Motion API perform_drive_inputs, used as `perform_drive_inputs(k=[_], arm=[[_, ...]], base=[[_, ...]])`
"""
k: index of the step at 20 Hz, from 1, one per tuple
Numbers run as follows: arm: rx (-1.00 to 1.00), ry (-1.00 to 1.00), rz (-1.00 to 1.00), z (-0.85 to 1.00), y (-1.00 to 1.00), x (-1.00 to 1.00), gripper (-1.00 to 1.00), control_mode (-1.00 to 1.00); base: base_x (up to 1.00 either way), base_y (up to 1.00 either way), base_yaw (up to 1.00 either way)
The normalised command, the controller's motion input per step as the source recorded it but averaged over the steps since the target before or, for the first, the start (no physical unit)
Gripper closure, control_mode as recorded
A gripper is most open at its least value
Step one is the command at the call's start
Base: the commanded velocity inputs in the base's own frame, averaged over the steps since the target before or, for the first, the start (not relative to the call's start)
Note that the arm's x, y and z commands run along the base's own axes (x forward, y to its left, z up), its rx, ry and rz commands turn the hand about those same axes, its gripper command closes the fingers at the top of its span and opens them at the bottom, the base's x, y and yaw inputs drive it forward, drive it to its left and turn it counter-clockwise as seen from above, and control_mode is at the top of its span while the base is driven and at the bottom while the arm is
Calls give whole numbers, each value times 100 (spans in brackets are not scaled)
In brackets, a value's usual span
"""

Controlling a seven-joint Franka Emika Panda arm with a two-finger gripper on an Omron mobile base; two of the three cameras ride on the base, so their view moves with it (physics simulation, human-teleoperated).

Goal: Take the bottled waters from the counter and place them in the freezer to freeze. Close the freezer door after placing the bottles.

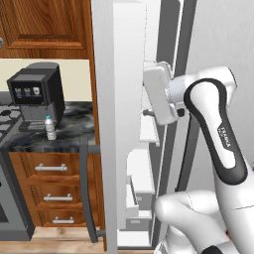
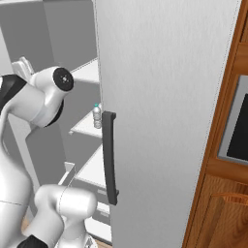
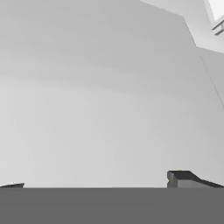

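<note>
Freezer [image 1: 171,30] stands open, its door [image 1: 105,124] swung out edge-on with the dark bar handle [image 1: 87,193] at 7 o'clock in the left base view. The end effector [image 3: 96,183] faces a plain grey inner wall, its 2 fingertips [image 3: 181,178] spread wide, gripping nothing. 1 bottled water [image 1: 50,128] stands upright on the table [image 1: 74,124], just beside the coffee machine [image 1: 37,94]. Another bottle [image 2: 97,116] sits on a white freezer shelf [image 2: 87,127] at 9 o'clock in the right base view.
</note>
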Motion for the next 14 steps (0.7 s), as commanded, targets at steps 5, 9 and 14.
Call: perform_drive_inputs(k=[5, 9, 14], arm=[[0, 0, 1, 0, 37, 12, -100, -100], [0, 0, 1, 0, 30, 7, -100, -100], [0, 1, 1, 0, 38, 6, -100, -100]], base=[[0, 0, 0], [0, 0, 0], [0, 0, 0]])
